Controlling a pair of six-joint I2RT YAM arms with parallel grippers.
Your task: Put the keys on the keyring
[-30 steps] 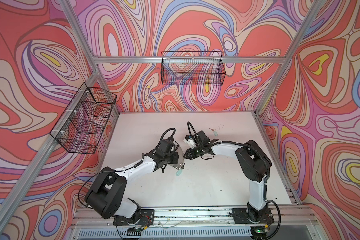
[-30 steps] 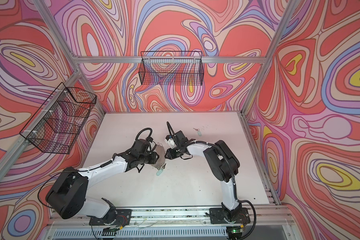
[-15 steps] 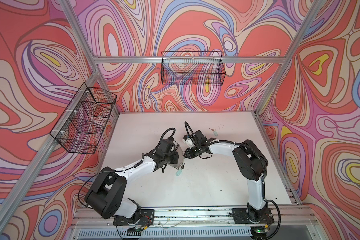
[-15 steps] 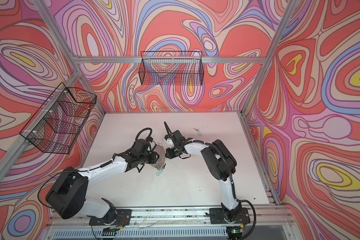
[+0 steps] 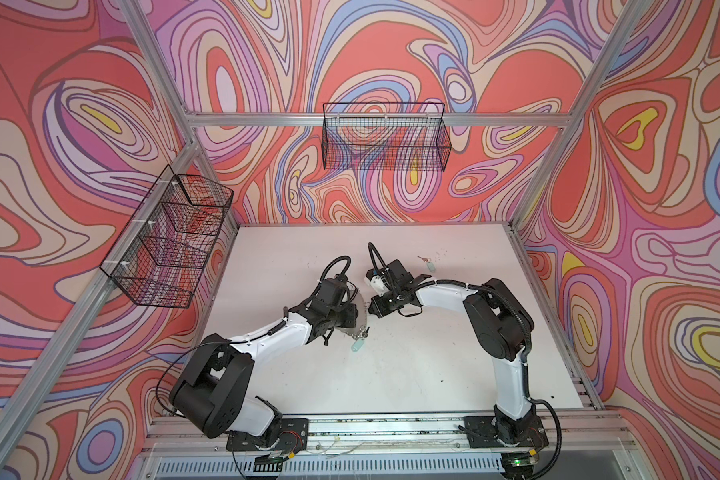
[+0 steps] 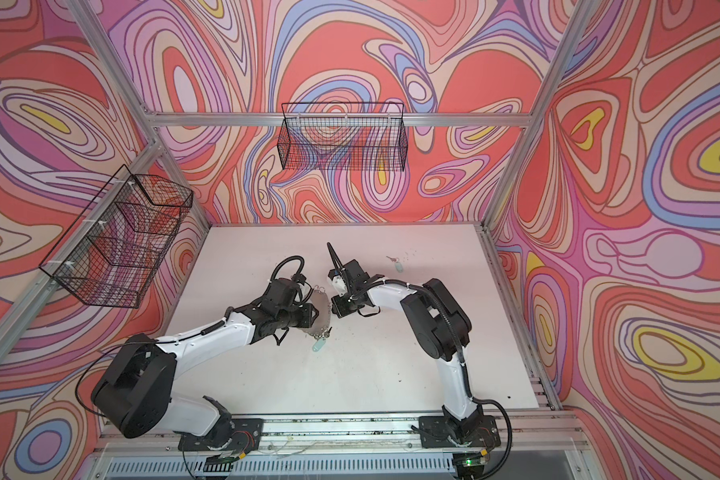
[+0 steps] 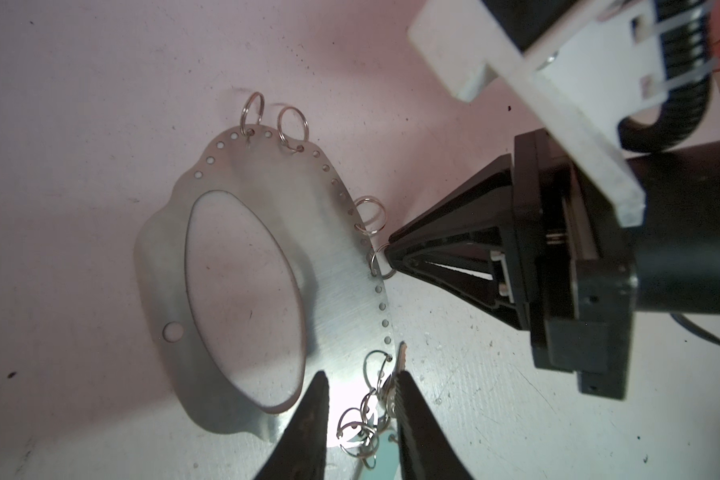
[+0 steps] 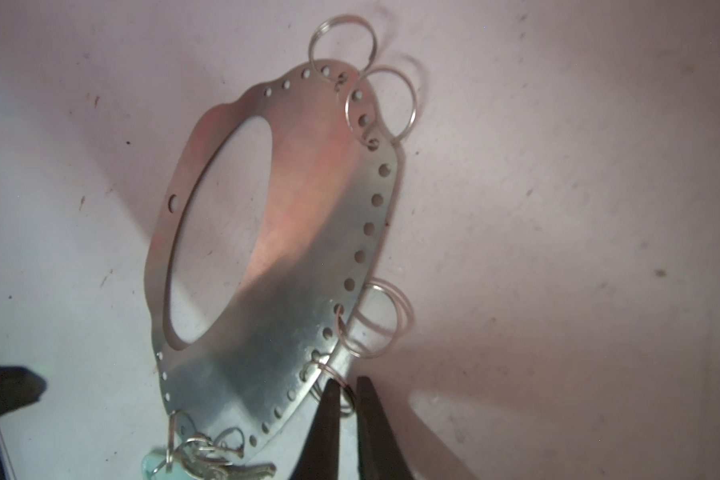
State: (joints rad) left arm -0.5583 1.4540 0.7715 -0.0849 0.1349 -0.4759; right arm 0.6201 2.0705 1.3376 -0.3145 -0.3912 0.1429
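Pinching a wire loop (image 7: 376, 266) on the rim of the keyring (image 7: 329, 270), the right hand (image 7: 391, 258) is pressing its tips together. The left hand (image 7: 360, 380) is hovering part open and empty over the keyring, which lies flat on the desk (image 5: 412, 374); a loose key (image 5: 427, 262) is lying well behind the right hand.

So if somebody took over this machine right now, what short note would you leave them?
Left gripper: part open and empty over the keyring, which lies on the table.
Right gripper: shut on an empty split ring at the keyring's rim.
Done: at least one mint-tagged key hangs from the keyring, next to the left gripper.
Left: a second tagged key lies loose on the far side of the table, behind the right arm; it goes on next.
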